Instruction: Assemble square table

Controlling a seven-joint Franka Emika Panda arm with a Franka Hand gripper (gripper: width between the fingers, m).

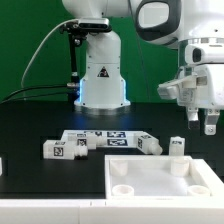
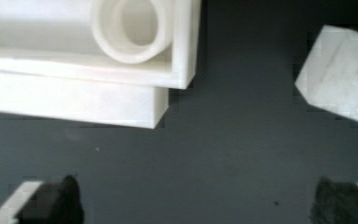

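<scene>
The square table's top [image 1: 160, 172] lies at the front of the exterior view's right, a flat white tray-like slab with round sockets. One white leg [image 1: 177, 148] lies end-on behind its far edge. Three more tagged legs lie loose on the black table: two [image 1: 55, 149] [image 1: 80, 143] toward the left and one [image 1: 148, 143] near the top. My gripper [image 1: 200, 122] hangs above the table behind the top's right side, open and empty. In the wrist view its dark fingertips [image 2: 48, 200] stand wide apart over bare black table, with a corner of the top [image 2: 87, 85] and a round socket [image 2: 137, 28] beyond.
The marker board [image 1: 105, 136] lies flat behind the loose legs. The big white robot base [image 1: 102, 75] stands at the back centre with black cables to its left. A white tagged part [image 2: 345, 75] is cut off at the wrist view's edge.
</scene>
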